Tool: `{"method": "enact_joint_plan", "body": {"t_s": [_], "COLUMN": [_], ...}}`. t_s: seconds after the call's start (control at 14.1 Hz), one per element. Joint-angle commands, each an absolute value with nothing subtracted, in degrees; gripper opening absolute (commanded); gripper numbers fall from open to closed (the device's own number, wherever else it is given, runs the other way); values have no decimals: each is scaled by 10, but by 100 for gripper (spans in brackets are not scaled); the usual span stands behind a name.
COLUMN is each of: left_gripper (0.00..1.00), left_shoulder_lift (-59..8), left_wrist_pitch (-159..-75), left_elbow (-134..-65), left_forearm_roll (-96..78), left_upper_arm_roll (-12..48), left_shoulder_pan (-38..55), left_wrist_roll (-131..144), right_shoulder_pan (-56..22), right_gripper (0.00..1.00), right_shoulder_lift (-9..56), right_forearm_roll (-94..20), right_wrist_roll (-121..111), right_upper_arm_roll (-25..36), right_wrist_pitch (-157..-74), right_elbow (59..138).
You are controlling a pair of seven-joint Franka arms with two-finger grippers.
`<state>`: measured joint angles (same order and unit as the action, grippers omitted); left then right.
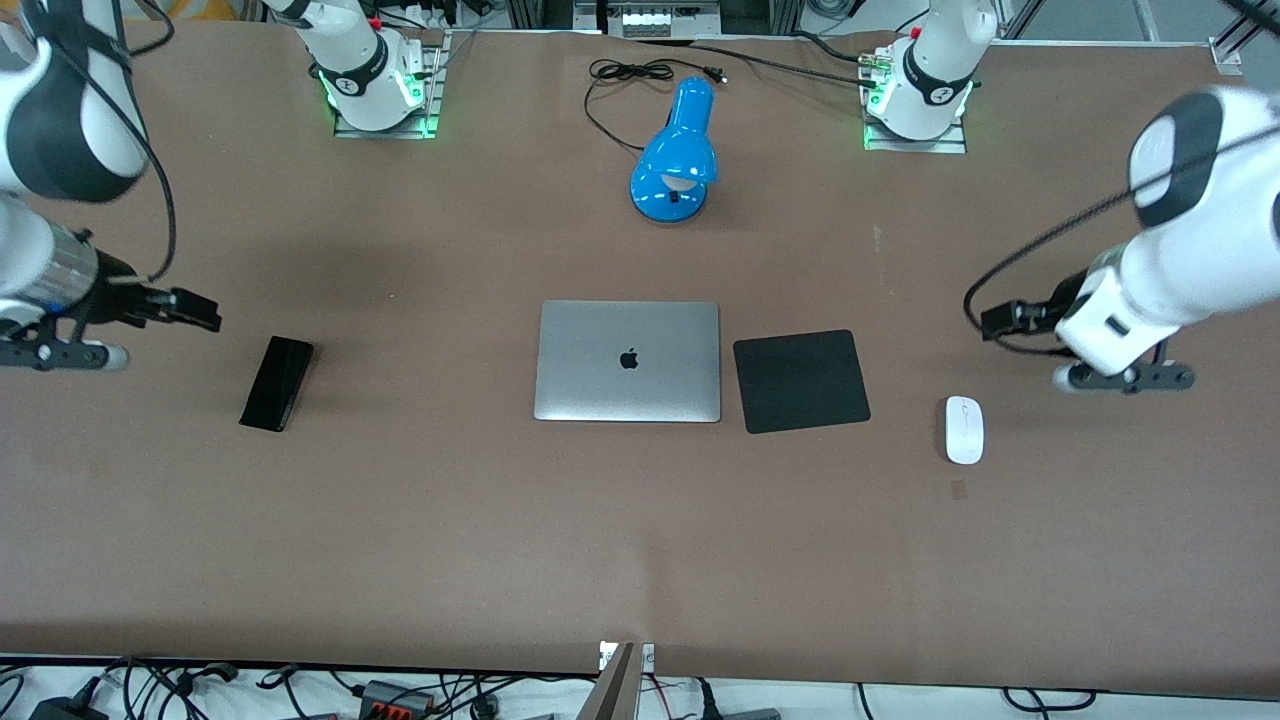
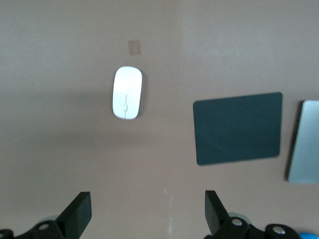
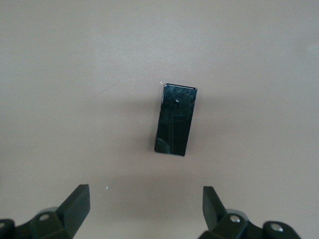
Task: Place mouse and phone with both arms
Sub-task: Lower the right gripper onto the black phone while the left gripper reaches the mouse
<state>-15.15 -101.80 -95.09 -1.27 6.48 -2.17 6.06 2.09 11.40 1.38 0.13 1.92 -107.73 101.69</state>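
The white oval mouse (image 1: 965, 430) lies on the brown table toward the left arm's end, beside the black mat (image 1: 800, 380). My left gripper (image 1: 1125, 378) hovers over bare table close to the mouse, open and empty. In the left wrist view the mouse (image 2: 127, 93) lies clear of the spread fingers (image 2: 79, 211). The black phone (image 1: 277, 383) lies toward the right arm's end. My right gripper (image 1: 55, 353) hovers over bare table close to it, open and empty. In the right wrist view the phone (image 3: 176, 119) lies clear of the spread fingers (image 3: 77, 204).
A closed silver laptop (image 1: 628, 361) sits at mid-table, between the phone and the mat. A blue desk lamp (image 1: 675, 150) with a black cord stands farther from the front camera. The mat (image 2: 238, 128) and the laptop's edge (image 2: 305, 142) show in the left wrist view.
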Motion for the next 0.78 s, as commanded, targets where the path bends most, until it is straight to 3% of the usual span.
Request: {"method": "enact_joint_plan", "body": {"t_s": [0.0,0.43,0.71], "left_gripper": [100,100,100], "left_shoulder_lift": [-227,-340,-380], "left_wrist_pitch": [-1061,-1162,-1230], "left_elbow": [-928,-931,-930], "left_forearm_roll": [-17,11,40], "left_upper_arm_roll": [63,62,62], "left_shoulder_pan": [-22,-26,-49], "left_wrist_roll": [45,-12,-47], "right_shoulder_pan": [33,61,63], "right_gripper": [100,100,100], "right_shoulder_lift": [154,280,331], "right_forearm_roll": [21,22,22], "right_wrist_roll": [34,76,66], "right_upper_arm_roll": [17,18,18], "right_wrist_pitch": [-1136,-1256,-1309], "right_elbow": [1043,1047,1048]}}
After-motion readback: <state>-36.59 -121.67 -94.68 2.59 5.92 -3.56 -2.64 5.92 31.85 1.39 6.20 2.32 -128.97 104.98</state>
